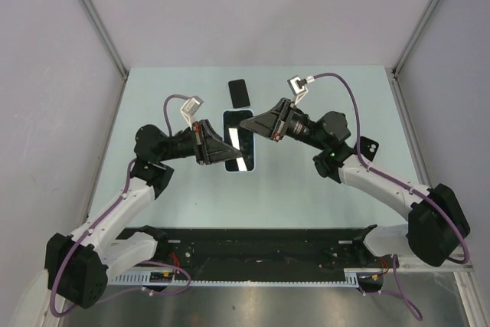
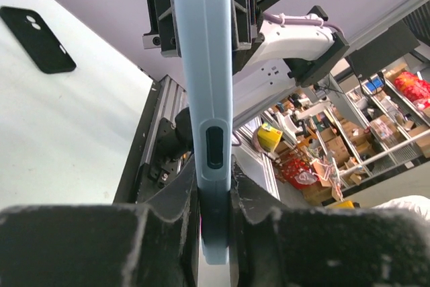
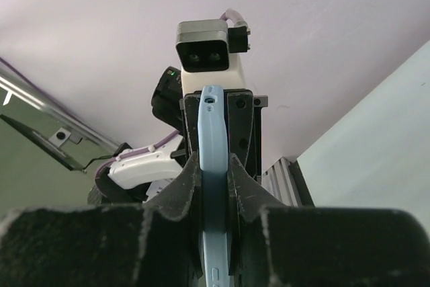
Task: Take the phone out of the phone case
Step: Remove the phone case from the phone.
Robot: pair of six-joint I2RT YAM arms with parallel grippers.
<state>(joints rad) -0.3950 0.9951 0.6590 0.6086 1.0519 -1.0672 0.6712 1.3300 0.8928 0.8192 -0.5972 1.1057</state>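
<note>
The phone [image 1: 243, 152], dark screen up, sits inside a light blue phone case [image 1: 227, 117] held level above the table. My left gripper [image 1: 222, 149] is shut on the case's left long edge. My right gripper [image 1: 256, 124] is shut on the opposite edge. The left wrist view shows the case's blue side [image 2: 205, 65] edge-on, running up from my left gripper [image 2: 213, 213], with a dark button slot in it. In the right wrist view the case [image 3: 212, 132] is pinched between the black pads of my right gripper [image 3: 213, 186].
A separate black phone case [image 1: 240, 92] lies flat on the pale green table [image 1: 321, 97] just beyond the held phone; the left wrist view shows a different black case [image 2: 37, 29]. Grey walls enclose the table on three sides. A black rail [image 1: 253, 244] runs along the near edge.
</note>
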